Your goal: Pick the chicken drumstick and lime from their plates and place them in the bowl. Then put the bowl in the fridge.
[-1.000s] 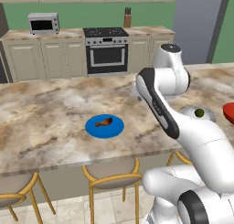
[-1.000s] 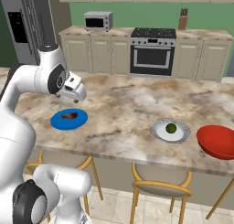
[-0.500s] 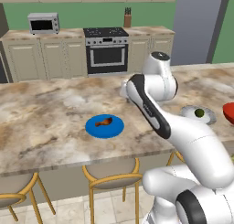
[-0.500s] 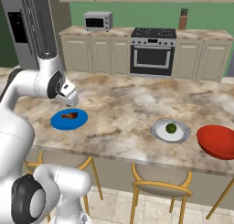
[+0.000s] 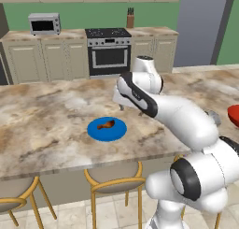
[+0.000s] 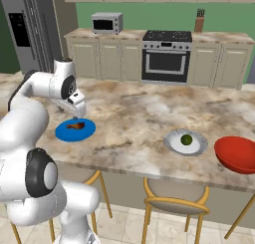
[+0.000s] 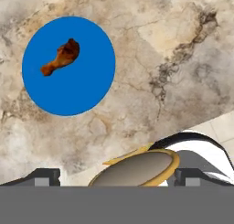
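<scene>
Swinging down and toward the blue plate (image 5: pixel 107 129) since a second ago, the jaws (image 6: pixel 78 111) now hang just above its 1 o'clock edge. Their tips stand wide apart, released, holding nothing. On that plate lies the chicken drumstick (image 7: pixel 61 57). Well apart along the bench (image 6: pixel 134 113), the lime (image 6: pixel 186 139) rests on a grey plate (image 6: pixel 186 142) beside the red bowl (image 6: pixel 237 154).

Over the last second the arm swings across the bench toward the blue plate (image 5: pixel 107 129) near the front edge. The gripper (image 6: pixel 79 110), earlier well back from the plate, now hangs just beyond its far rim, near the chicken drumstick (image 7: pixel 61 56), with the elbow lower.
</scene>
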Controlling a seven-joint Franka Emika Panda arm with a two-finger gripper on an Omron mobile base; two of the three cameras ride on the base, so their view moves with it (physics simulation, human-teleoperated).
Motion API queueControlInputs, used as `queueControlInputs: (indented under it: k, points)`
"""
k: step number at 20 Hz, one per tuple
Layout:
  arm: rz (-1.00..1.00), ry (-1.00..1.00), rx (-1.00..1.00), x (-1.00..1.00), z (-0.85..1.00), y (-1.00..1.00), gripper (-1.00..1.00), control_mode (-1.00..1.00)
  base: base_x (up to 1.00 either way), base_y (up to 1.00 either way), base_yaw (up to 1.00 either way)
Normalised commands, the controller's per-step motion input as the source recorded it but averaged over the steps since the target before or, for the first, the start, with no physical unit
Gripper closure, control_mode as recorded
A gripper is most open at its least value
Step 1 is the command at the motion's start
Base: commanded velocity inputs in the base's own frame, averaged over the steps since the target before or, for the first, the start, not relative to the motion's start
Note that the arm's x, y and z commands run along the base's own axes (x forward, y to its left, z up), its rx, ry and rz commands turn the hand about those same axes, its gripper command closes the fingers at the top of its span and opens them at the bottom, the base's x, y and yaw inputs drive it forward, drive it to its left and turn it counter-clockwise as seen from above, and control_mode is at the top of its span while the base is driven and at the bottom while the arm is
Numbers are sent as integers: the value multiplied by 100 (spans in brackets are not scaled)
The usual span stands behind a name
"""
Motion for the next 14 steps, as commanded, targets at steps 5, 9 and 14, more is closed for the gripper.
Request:
queueControlInputs:
  k: [5,9,14]
  points:
    - [-3,16,2,56,-30,16,-100,-100,0,0,0]
    - [-5,0,0,47,-31,20,-100,-100,0,0,0]
    - [-12,0,0,33,-37,17,-100,-100,0,0,0]
